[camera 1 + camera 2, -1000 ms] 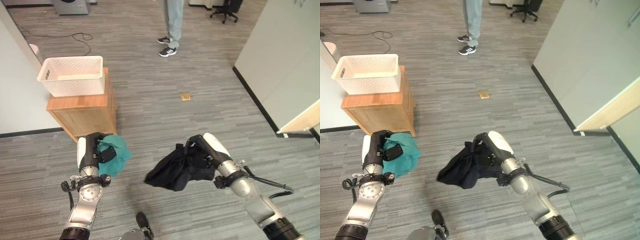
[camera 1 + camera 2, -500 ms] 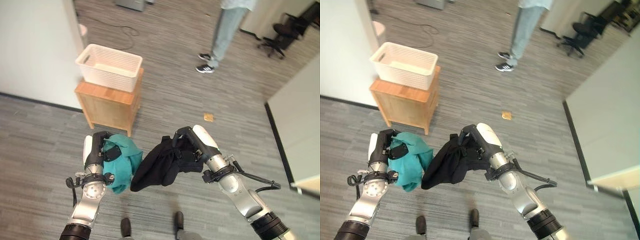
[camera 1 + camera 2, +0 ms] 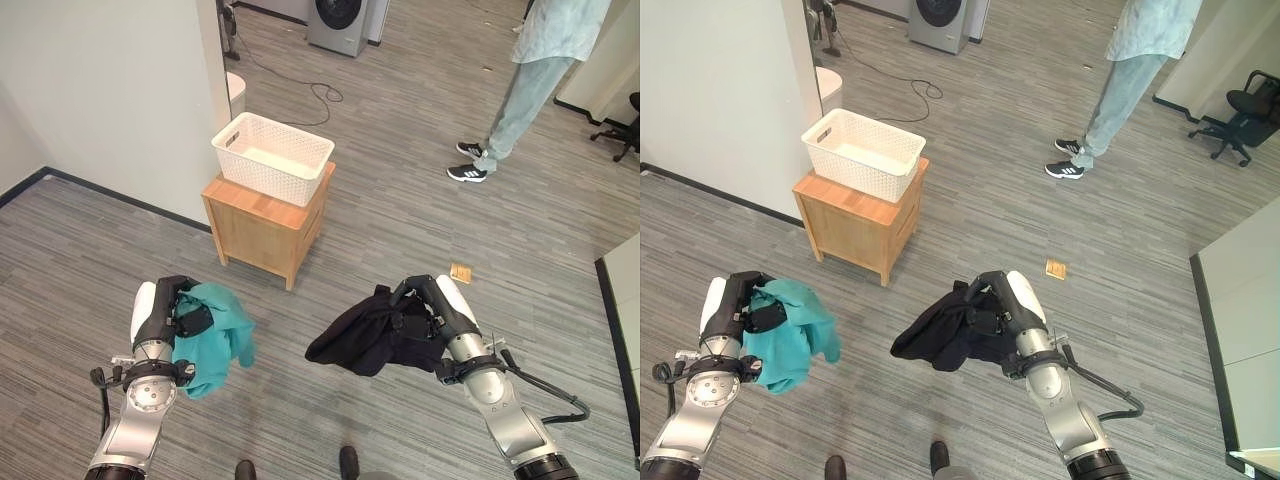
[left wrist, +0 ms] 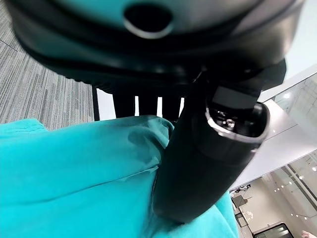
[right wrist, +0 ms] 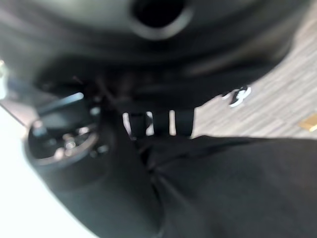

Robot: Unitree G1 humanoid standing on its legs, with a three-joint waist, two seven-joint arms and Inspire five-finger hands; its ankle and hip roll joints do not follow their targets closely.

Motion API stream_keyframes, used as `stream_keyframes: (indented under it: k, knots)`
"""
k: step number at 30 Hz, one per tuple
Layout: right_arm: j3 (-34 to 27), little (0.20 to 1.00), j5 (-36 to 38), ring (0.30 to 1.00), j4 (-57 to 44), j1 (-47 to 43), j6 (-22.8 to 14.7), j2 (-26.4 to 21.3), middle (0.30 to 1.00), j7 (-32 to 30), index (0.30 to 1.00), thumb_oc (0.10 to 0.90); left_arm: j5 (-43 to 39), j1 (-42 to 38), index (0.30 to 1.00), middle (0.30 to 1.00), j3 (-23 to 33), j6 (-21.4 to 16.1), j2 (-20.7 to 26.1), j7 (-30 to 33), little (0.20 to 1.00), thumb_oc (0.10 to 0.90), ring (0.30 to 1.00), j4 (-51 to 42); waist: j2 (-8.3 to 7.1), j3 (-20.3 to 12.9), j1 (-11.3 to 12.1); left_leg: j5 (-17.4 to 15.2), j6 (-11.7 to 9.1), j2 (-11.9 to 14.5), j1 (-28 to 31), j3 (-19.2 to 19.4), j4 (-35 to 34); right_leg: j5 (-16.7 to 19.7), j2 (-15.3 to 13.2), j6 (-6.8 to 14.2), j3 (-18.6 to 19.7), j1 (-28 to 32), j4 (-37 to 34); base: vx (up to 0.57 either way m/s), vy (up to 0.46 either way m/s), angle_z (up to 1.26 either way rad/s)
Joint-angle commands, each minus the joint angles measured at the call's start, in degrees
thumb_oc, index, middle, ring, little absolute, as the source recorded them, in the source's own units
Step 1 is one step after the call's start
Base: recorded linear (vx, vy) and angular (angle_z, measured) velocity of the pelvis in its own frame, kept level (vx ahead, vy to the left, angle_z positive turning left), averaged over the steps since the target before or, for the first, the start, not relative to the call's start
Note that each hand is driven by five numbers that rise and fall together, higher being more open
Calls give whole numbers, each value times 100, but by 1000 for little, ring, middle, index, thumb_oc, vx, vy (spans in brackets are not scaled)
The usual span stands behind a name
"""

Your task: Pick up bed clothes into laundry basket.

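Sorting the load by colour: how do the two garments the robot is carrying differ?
The teal garment is bright and bunched compactly in the left hand; the black garment is dark and spreads wider from the right hand, toward the robot's left. Both hang clear of the floor, gripped, not yet in the white basket.

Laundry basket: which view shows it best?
The left eye view: the white laundry basket stands whole on the wooden cabinet, its inside visible. The right eye view shows the same, nearer its left edge. The wrist views show held cloth instead.

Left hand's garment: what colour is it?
Teal garment, gripped by the left hand; clearest in the left eye view.
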Motion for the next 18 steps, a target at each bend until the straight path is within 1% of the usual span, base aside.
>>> stream_keyframes:
  k: [1, 2, 3, 4, 5, 6, 7, 8, 9, 10, 11, 12, 14, 16, 18]
  knots:
    - [-881, 300, 323, 300, 298, 825, -81, -497, 300, -219, 300, 400, -491, 582, 300, 300, -208, -667, -605, -259, 300, 400, 300, -271, 507, -386, -108, -977, -67, 888, 197, 724, 1864, -703, -371, -249, -665, 128, 393, -268, -9, 37]
    - [-934, 300, 305, 300, 184, 799, -104, -537, 300, -259, 300, 400, -325, 443, 300, 300, -187, -678, -526, -97, 300, 400, 300, -367, 551, -495, -220, -968, -103, 1016, 613, 1001, 1578, -782, -275, -253, -861, 107, 438, -215, -4, 34]
    - [-932, 300, 265, 300, 188, 799, -99, -535, 300, -266, 300, 400, -152, 278, 300, 300, -208, -675, -488, -38, 300, 400, 300, -337, 546, -578, -266, -1147, -48, 877, 816, 1169, 1170, -829, -218, -240, -996, 83, 507, -200, 27, 48]
    - [-909, 300, 189, 300, 191, 727, -96, -583, 300, -290, 300, 400, -96, 33, 300, 300, -227, -686, -491, 18, 300, 400, 300, -281, 553, -675, -258, -1226, -69, 721, 890, 1327, 634, -848, -170, -199, -1126, 98, 506, -141, 18, 61]
    - [-911, 300, 188, 300, 194, 717, -97, -583, 300, -291, 300, 400, -94, 19, 300, 300, -227, -689, -492, 21, 300, 400, 300, -273, 544, -681, -257, -1177, -64, 700, 888, 1333, 585, -826, -181, -202, -1123, 76, 500, -156, 45, 93]
    - [-904, 300, 175, 300, 187, 669, -87, -557, 300, -295, 300, 400, -17, -79, 300, 300, -226, -663, -483, 86, 300, 400, 300, -289, 543, -714, -270, -1157, -71, 659, 919, 1396, 216, -807, -145, -173, -1201, -41, 650, -165, 51, 84]
    - [-885, 300, 149, 300, 185, 563, -73, -567, 300, -342, 300, 400, 99, -229, 300, 300, -272, -667, -464, 192, 300, 400, 300, -258, 536, -722, -254, -1110, -60, 601, 952, 1313, -109, -778, -144, -120, -1259, -166, 864, -197, 51, 60]
    - [-851, 300, 107, 300, 198, 449, -47, -560, 300, -360, 300, 400, 148, -288, 300, 300, -288, -630, -447, 241, 300, 400, 300, -283, 539, -712, -243, -1110, -38, 585, 918, 1229, -194, -699, -160, -67, -1305, -340, 1175, -153, 50, 26]
    - [-795, 300, 57, 300, 148, 323, -25, -576, 300, -379, 300, 400, 216, -363, 300, 300, -315, -627, -410, 331, 300, 400, 300, -334, 512, -629, -253, -1148, -23, 532, 920, 1110, -206, -524, -163, 49, -1194, -556, 1523, -210, 23, 19]
    - [-685, 300, -85, 300, 72, 29, -15, -632, 300, -414, 300, 400, 362, -471, 300, 300, -321, -656, -315, 397, 300, 400, 300, -414, 485, -535, -245, -1107, 49, 473, 736, 910, -206, -392, -62, 245, -898, -908, 1902, -171, 24, 16]
    - [-678, 300, -89, 300, 82, 7, -15, -630, 300, -417, 300, 400, 365, -480, 300, 300, -312, -656, -315, 398, 300, 400, 300, -412, 483, -542, -245, -1108, 52, 468, 718, 916, -206, -400, -67, 247, -886, -943, 1928, -191, 7, 17]
    - [-634, 300, -170, 300, 25, -126, -33, -657, 300, -436, 300, 400, 472, -523, 300, 300, -278, -672, -255, 447, 300, 400, 300, -482, 493, -526, -229, -1086, 64, 474, 664, 867, -206, -429, -43, 268, -749, -1022, 1938, -94, -13, 12]
    - [-577, 300, -201, 300, -87, -341, -69, -668, 300, -485, 300, 400, 583, -562, 300, 300, -230, -722, -230, 540, 300, 400, 300, -596, 479, -522, -169, -1081, 59, 500, 587, 809, -206, -521, -68, 223, -590, -1061, 1673, -85, -75, 7]
    - [-543, 300, -248, 300, -199, -450, -92, -673, 300, -540, 300, 400, 630, -614, 300, 300, -194, -752, -217, 618, 300, 400, 300, -654, 452, -543, -142, -1110, 36, 506, 547, 695, -206, -402, -142, 190, -421, -1135, 1183, 71, -153, 3]
    - [-508, 300, -270, 300, -309, -509, -102, -651, 300, -562, 300, 400, 715, -662, 300, 300, -223, -740, -181, 642, 300, 400, 300, -678, 413, -550, -164, -1156, -10, 517, 565, 600, -206, -192, -207, 233, -292, -1238, 627, 217, -197, 14]
